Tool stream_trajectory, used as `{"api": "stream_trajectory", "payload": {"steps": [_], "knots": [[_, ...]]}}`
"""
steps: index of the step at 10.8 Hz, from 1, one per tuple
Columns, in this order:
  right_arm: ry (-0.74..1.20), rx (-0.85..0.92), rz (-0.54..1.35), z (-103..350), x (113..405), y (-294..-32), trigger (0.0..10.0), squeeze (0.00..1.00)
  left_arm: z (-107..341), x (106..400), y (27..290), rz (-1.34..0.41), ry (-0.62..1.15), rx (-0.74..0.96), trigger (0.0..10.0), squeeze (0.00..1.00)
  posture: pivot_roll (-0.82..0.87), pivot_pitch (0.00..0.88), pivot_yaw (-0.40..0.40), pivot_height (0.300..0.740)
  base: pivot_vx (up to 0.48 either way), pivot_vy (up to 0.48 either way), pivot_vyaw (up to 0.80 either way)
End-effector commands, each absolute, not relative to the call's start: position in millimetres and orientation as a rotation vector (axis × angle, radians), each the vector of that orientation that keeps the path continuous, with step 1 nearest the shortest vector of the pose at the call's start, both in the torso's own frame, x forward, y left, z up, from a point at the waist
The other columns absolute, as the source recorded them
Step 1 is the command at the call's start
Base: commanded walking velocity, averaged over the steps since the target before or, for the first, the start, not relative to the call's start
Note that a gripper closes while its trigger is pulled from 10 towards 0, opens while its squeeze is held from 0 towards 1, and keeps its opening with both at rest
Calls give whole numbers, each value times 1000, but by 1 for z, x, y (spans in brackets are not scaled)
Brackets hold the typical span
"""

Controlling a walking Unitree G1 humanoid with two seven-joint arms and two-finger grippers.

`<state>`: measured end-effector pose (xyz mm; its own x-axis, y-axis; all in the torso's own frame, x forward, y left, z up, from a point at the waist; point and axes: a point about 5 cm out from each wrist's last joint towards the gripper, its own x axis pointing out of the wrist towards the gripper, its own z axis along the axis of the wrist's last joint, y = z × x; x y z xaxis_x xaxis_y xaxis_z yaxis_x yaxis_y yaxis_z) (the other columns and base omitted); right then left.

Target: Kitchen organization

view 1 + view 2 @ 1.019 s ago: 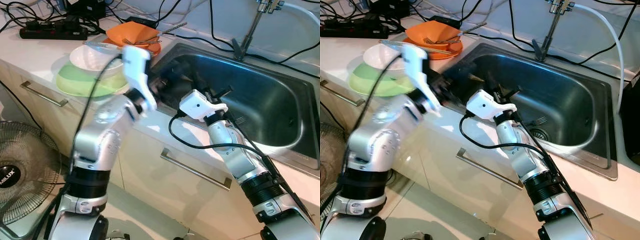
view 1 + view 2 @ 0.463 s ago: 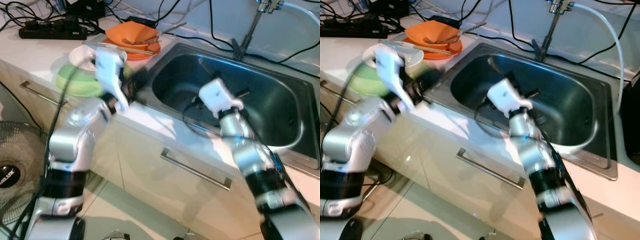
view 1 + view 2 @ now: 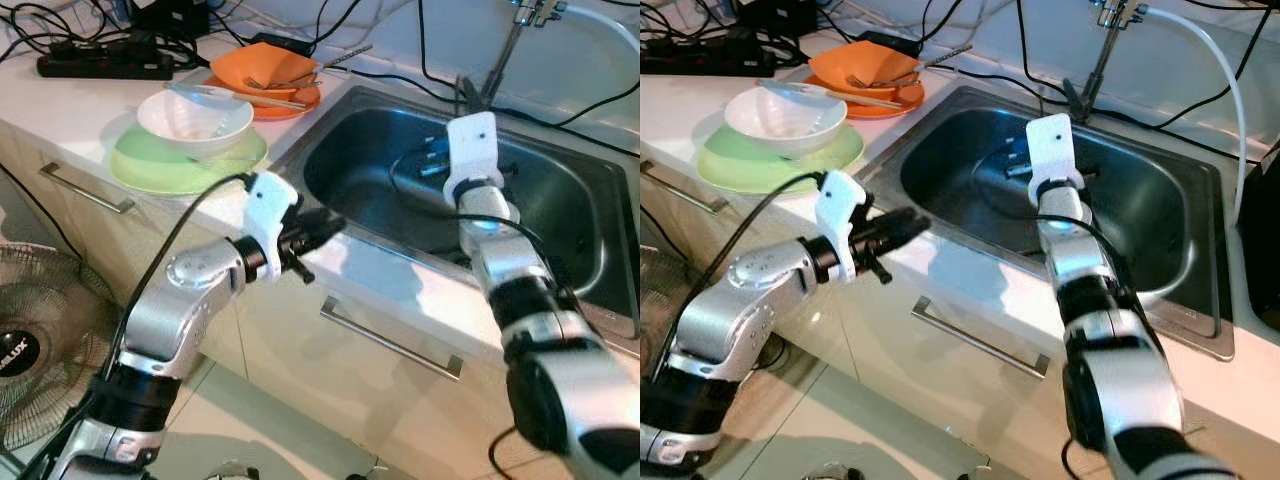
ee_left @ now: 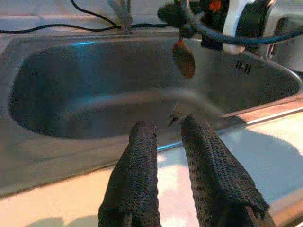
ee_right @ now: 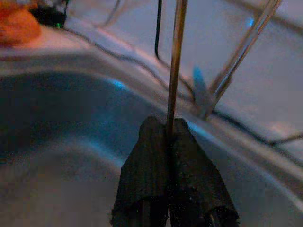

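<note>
My right gripper (image 3: 428, 162) hangs over the steel sink (image 3: 570, 235), shut on a thin metal spoon. The spoon's handle (image 5: 174, 61) runs up from the closed fingers (image 5: 151, 156) in the right wrist view. Its bowl (image 4: 183, 59) dangles above the basin in the left wrist view. A fork (image 4: 175, 110) lies on the sink floor. My left gripper (image 3: 322, 224) is held low at the counter's front edge, pointing at the sink, with its fingers (image 4: 142, 142) a little apart and nothing between them. A white bowl (image 3: 195, 118) rests on a green plate (image 3: 140, 168).
An orange plate and bowl (image 3: 265, 68) holding cutlery sit behind the white bowl. The faucet (image 3: 505, 55) and several cables run along the back wall. A power strip (image 3: 105, 65) lies far left. A floor fan (image 3: 30, 335) stands by the cabinet.
My right arm swung across over the basin. My left arm dropped away from the bowls to the counter's front edge.
</note>
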<state>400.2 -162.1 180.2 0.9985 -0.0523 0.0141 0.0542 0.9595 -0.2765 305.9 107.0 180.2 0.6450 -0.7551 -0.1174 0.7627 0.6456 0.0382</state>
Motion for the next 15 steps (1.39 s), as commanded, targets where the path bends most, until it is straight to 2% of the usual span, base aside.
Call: {"api": "stream_trajectory", "payload": {"steps": [1,2,5,11,12,13,14,15], "knots": [[49,-215,-71,177,403,-168,10000,0,178,304,106,-877,108,107,10000,0,-36,30,-86,740,0,0,0],[129,-101,-96,166,403,-172,10000,0,177,305,107,-873,112,115,10000,0,-35,33,-86,740,0,0,0],[215,-114,-127,153,401,-181,10000,0,176,302,108,-874,127,119,10000,0,-19,48,-99,740,0,0,0],[290,-78,-147,137,396,-181,10000,4,173,295,107,-899,169,122,10000,0,4,76,-101,740,0,0,0],[291,-78,-145,137,396,-181,10000,604,173,295,107,-902,171,123,10000,0,3,78,-101,740,0,0,0],[300,-80,-143,134,395,-181,10000,1000,173,295,105,-905,172,123,10000,0,4,78,-102,740,0,0,0],[305,-83,-139,132,394,-180,10000,827,173,294,105,-909,175,122,10000,0,4,79,-100,740,0,0,0],[306,-82,-138,132,394,-180,10000,427,173,293,105,-909,176,122,10000,0,4,79,-100,740,0,0,0]]}}
